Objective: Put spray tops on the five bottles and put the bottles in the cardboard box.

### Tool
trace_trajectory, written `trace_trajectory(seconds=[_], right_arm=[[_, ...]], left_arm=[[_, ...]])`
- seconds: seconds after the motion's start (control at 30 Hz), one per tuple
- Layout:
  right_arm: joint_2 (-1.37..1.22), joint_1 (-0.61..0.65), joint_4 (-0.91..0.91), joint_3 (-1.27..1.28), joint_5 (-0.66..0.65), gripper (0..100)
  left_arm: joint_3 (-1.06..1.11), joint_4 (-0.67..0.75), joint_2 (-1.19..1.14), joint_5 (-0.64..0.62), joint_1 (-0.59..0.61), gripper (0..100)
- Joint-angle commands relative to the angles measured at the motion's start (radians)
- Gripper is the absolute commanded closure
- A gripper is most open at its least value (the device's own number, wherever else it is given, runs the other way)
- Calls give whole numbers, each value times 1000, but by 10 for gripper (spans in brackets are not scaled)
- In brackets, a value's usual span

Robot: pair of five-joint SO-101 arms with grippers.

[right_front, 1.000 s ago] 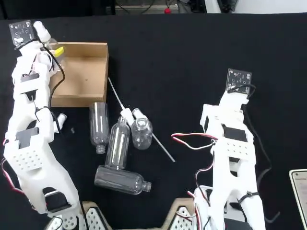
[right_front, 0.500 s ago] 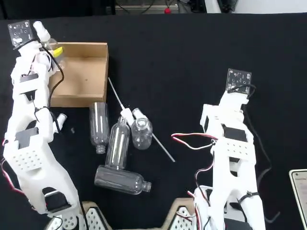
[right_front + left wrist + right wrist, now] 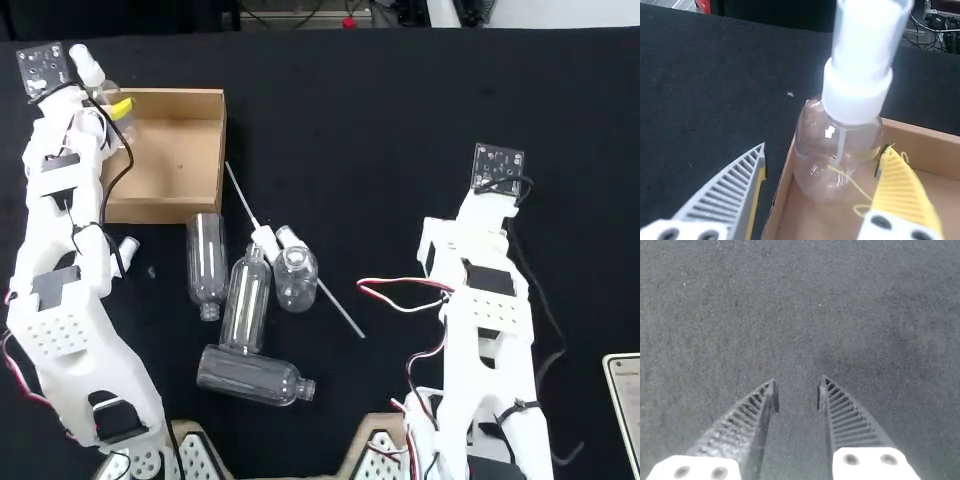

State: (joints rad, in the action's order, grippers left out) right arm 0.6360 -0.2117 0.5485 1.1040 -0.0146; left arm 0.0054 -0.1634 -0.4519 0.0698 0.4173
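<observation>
One topped bottle (image 3: 837,150) stands in the box (image 3: 175,165) between the spread fingers of the left pincer (image 3: 826,148), four bottles (image 3: 245,300) are apparently untopped on the bench (image 3: 400,100), and the right pincer (image 3: 796,390) hangs empty, slightly apart.

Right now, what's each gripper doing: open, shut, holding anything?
Left gripper: open, fingers either side of the spray-topped bottle, not clamped on it.
Right gripper: open, holding nothing.

L gripper (image 3: 825,148) fingers wide apart; R gripper (image 3: 797,381) fingers slightly parted.
</observation>
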Motion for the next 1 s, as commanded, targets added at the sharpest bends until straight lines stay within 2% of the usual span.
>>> trace_trajectory(seconds=[0.0, 0.43, 0.97], right_arm=[[-7, -9, -25, -4, 0, 868], [-7, -9, -25, -4, -2, 868], [-7, -9, -25, -4, -2, 868]], left_arm=[[-54, -3, 29, 37, 13, 651], [-48, -5, 51, 35, 22, 653], [156, -5, 252, 40, 25, 653]])
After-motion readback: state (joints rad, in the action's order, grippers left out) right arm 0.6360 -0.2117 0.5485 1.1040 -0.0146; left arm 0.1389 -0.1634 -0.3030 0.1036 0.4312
